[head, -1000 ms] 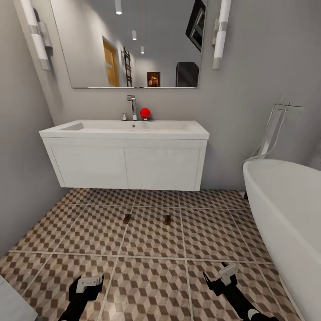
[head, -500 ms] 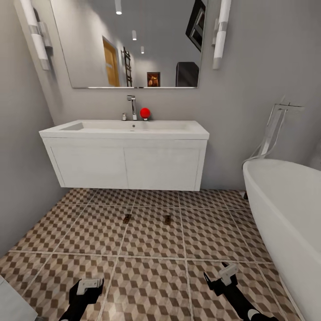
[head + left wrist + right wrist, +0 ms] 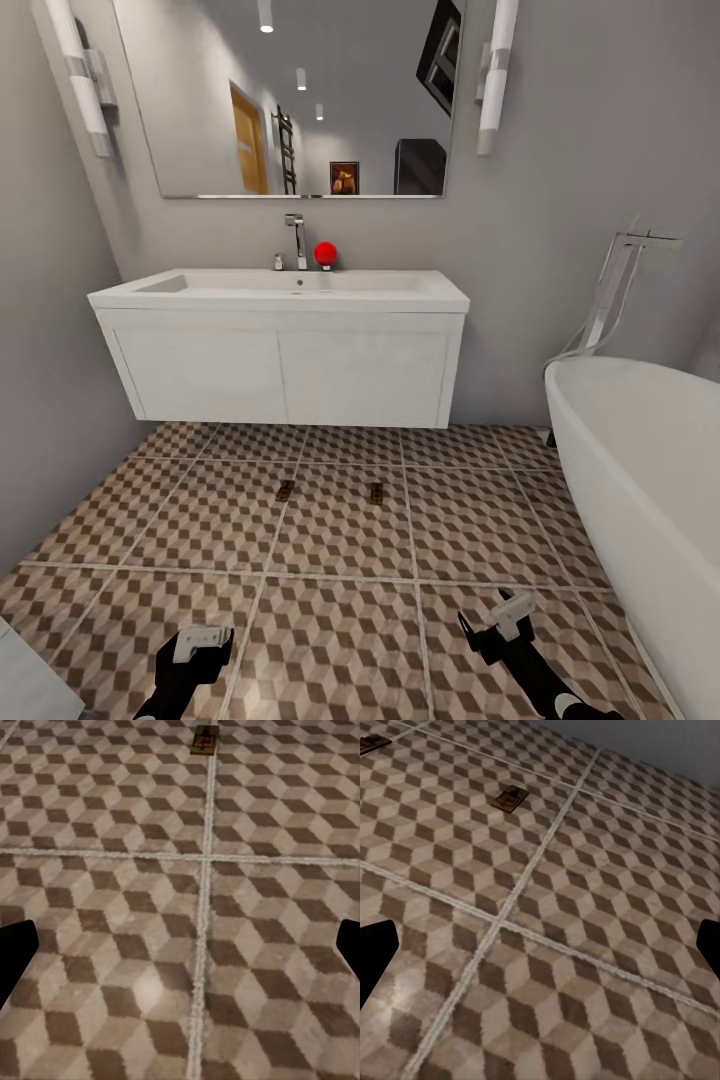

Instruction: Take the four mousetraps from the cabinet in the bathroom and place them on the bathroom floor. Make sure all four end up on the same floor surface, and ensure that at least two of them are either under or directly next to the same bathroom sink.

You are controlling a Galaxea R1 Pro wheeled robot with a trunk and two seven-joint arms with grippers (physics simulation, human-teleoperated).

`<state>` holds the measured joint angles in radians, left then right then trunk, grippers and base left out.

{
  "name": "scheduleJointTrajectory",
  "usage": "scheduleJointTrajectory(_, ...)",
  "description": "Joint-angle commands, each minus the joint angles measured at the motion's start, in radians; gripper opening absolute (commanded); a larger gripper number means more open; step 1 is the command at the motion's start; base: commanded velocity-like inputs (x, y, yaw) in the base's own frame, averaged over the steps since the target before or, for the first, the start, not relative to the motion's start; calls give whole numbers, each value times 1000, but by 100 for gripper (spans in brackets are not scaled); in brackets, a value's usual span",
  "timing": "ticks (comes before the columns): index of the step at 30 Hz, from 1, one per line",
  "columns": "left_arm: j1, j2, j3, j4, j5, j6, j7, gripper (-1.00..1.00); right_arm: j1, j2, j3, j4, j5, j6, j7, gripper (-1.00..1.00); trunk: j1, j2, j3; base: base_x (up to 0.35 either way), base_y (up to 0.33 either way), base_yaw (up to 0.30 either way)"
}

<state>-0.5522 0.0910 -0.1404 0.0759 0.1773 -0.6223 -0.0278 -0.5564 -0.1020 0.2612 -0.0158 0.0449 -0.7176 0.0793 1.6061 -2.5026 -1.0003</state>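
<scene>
Two mousetraps lie flat on the bathroom floor, in front of the sink and just outside its front edge: the left mousetrap on a grout line at about eleven o'clock from the robot, the right mousetrap at about twelve, the two near each other but apart. The cube-patterned tiles run to the grey walls, under the wall-hung vanity. Above the basin stand a chrome tap, a red ball and a wide mirror flanked by tube lights. A white bathtub fills the three o'clock side. The left gripper and right gripper hang low over bare tiles, each with fingers spread wide and holding nothing.
</scene>
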Motion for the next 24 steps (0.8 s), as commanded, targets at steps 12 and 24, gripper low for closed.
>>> scheduleJointTrajectory(12, -2, -1, -9, 4, 10, -6, -3, 100, 0, 0, -7, 0, 4, 0, 5, 100, 0, 0, -1, 0, 0, 0)
scheduleJointTrajectory(24, -2, -2, -9, 4, 10, -5, -3, 100, 0, 0, -7, 0, 4, 0, 5, 100, -1, 0, 7, 0, 0, 0)
